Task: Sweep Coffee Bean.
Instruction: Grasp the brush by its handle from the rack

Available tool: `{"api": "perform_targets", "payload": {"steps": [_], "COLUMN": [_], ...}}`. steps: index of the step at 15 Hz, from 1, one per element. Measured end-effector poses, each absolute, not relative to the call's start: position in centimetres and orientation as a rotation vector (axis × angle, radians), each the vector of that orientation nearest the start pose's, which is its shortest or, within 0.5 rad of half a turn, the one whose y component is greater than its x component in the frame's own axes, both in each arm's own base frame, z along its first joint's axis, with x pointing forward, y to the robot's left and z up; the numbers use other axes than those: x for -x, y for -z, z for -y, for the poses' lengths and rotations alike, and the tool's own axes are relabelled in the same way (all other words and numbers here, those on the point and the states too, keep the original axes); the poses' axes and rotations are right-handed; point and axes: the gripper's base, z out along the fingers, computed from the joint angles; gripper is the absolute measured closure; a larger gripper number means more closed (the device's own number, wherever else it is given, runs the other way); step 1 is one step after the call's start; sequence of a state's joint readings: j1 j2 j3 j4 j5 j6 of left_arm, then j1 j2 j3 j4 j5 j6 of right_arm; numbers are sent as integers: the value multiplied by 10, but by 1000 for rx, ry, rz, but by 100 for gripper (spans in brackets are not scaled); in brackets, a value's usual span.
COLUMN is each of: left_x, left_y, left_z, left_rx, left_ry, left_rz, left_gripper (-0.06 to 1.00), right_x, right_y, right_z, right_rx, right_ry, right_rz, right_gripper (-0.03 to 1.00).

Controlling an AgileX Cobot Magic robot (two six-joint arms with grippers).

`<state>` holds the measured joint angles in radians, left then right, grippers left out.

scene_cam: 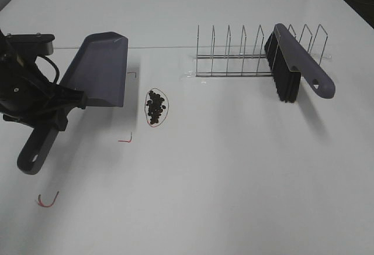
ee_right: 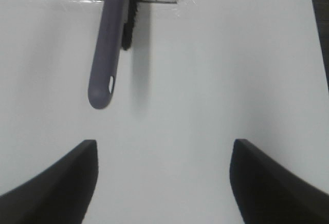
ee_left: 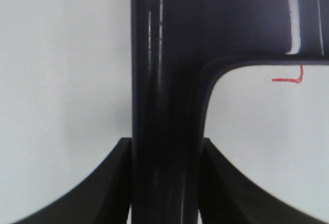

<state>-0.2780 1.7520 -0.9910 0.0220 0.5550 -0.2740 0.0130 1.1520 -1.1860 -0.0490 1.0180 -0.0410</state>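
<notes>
A cluster of small dark coffee beans (scene_cam: 155,106) lies on the white table inside a thin red string loop. A grey-purple dustpan (scene_cam: 99,71) sits just left of them, its pan raised and tilted. My left gripper (scene_cam: 58,110) is shut on the dustpan's handle (ee_left: 164,131); the handle end (scene_cam: 36,152) points to the front left. A grey-purple brush (scene_cam: 295,68) with black bristles leans in a wire rack (scene_cam: 245,56) at the back right. My right gripper (ee_right: 162,183) is open and empty, short of the brush handle (ee_right: 107,44). It is out of the exterior view.
Small red marks lie on the table: one hook (scene_cam: 125,140) in front of the dustpan, also in the left wrist view (ee_left: 289,77), and a curved one (scene_cam: 48,200) at the front left. The table's dark right edge (ee_right: 320,23) shows beside the brush.
</notes>
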Motion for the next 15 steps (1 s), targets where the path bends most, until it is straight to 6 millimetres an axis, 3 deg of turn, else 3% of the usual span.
{"api": "perform_targets", "payload": {"steps": [4,7,8,9,12,15], "left_x": [-317,-317,-317,-317,-317,-317], "left_y": [-169,-169,-169,-169,-169,-169], "left_z": [89,89,89,89,89,89], "left_rx": [-29,-29,-29,-29,-29,-29], "left_ry": [112,112,112,112,112,112], "left_rz": [-2807,-2807,-2807,-2807,-2807,-2807], "left_gripper": [59,59,59,59,59,59], "right_x": [-299,-341,-356,-382,-415,-451], "right_y": [-374,-361,-357,-348,-337,-314], "right_z": [-10,-18,-23,-45,-67,-69], "right_rx": [111,115,137,228,291,253], "right_ry": [-77,-153,-159,-138,-73,-35], "right_rz": [-2564,-2648,-2663,-2685,-2681,-2685], "right_gripper": [26,27,27,27,27,28]}}
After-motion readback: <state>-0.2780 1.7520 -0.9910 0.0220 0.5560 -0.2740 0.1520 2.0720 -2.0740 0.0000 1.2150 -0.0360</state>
